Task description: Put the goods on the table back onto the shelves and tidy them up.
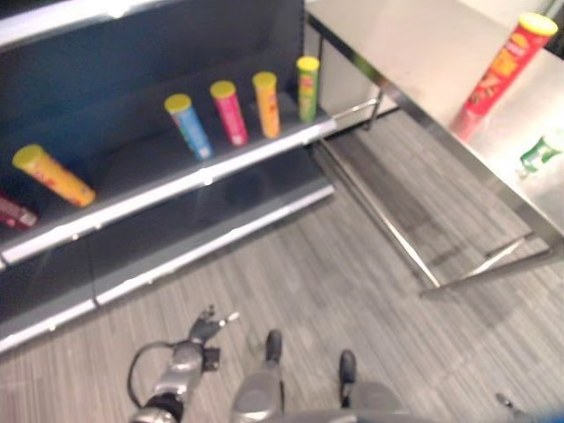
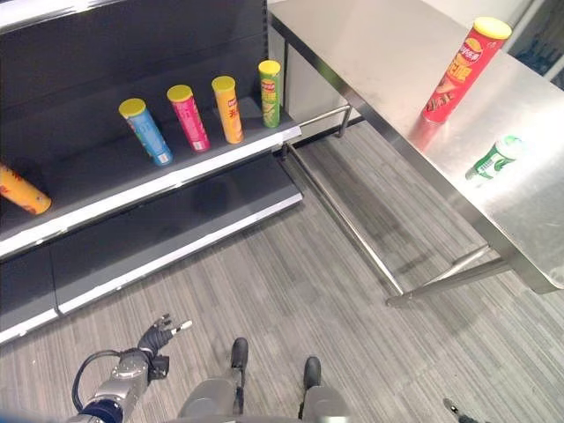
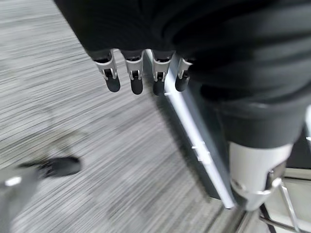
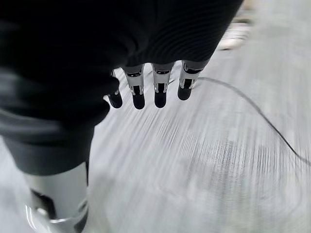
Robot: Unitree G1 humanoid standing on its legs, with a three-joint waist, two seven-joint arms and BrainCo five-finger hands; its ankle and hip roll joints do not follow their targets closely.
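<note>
- Standing back from the work: the left robot hand (image 2: 160,333) hangs low at the lower left of the frame, over the floor (image 2: 291,264), fingers slack and nearly straight, holding nothing.
- The right robot hand (image 4: 146,87), seen from its wrist, also hangs with fingers straight and apart, empty, over bare floor.
- Goods left to shelve: a red can (image 2: 454,70) stands upright, slightly leaning, on the desk (image 2: 370,53) at the upper right; a green bottle (image 2: 493,159) stands upright just below it.
- Both items lie up and to the right of either hand, well apart from them; judged, the right arm is the nearer.
- The shelf (image 2: 176,176) at upper left carries four upright cans, blue (image 2: 146,132), pink (image 2: 188,118), orange (image 2: 227,109) and green (image 2: 270,92), plus a tilted orange can (image 2: 22,192) at the left edge.
- Obstruction: the desk's edge and legs (image 2: 344,220) stand between robot and goods; nothing else intervenes.
</note>
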